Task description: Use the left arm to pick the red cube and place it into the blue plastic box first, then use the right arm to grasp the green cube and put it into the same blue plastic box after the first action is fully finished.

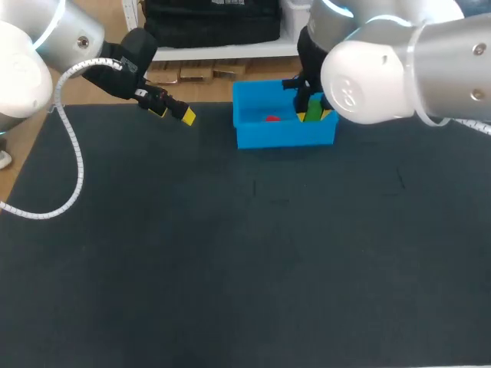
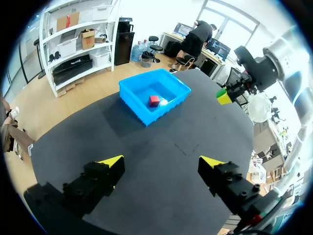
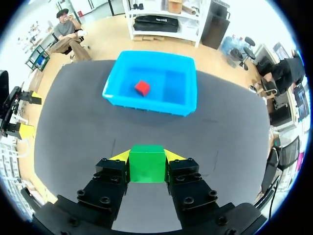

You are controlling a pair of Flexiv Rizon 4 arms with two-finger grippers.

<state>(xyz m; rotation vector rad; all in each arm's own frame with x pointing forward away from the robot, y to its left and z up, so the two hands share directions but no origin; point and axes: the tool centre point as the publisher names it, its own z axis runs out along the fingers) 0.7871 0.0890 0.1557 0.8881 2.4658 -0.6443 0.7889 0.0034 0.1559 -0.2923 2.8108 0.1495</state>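
Green cube (image 3: 147, 163) in right tool (image 3: 147, 155), near box rim (image 3: 146, 104)

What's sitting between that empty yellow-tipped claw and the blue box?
Nothing. In the left wrist view only bare dark table lies between the left gripper and the blue box, which holds the red cube.

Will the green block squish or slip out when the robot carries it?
Probably not squish: the green cube shows sharp, straight edges while the right end effector pinches it. Its flat sides give a good hold, so slipping seems unlikely. Being flat-sided, it likely won't roll once dropped.
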